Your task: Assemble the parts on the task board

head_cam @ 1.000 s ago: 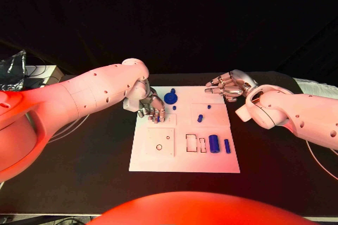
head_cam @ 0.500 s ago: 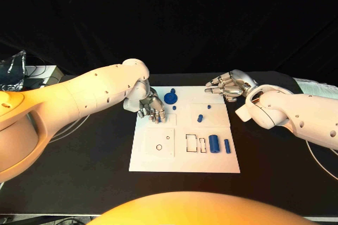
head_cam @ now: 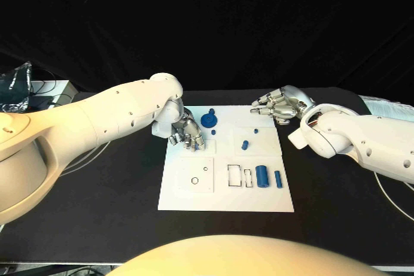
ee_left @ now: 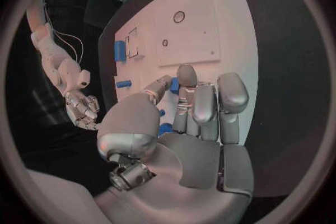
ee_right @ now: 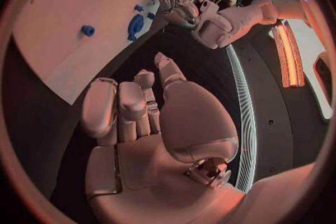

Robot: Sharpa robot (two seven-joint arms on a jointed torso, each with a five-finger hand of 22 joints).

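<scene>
Left hand (head_cam: 188, 133): over the far-left of the task board (head_cam: 226, 195), fingers close together, pointing down; a small blue part (ee_left: 173, 85) at the fingertips, whether pinched cannot be told.
Right hand (head_cam: 277, 107): off the board's far-right corner, fingers curled, empty.
Risk: an uncertain pinch could drop or tilt the part near the large blue part (head_cam: 209, 118).

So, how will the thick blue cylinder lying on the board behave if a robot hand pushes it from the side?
The cylinder is round and lies flat on the smooth white board, so it will probably roll. It looks rigid and short, likely light. A thinner blue pin lies beside it and could get knocked.
</scene>
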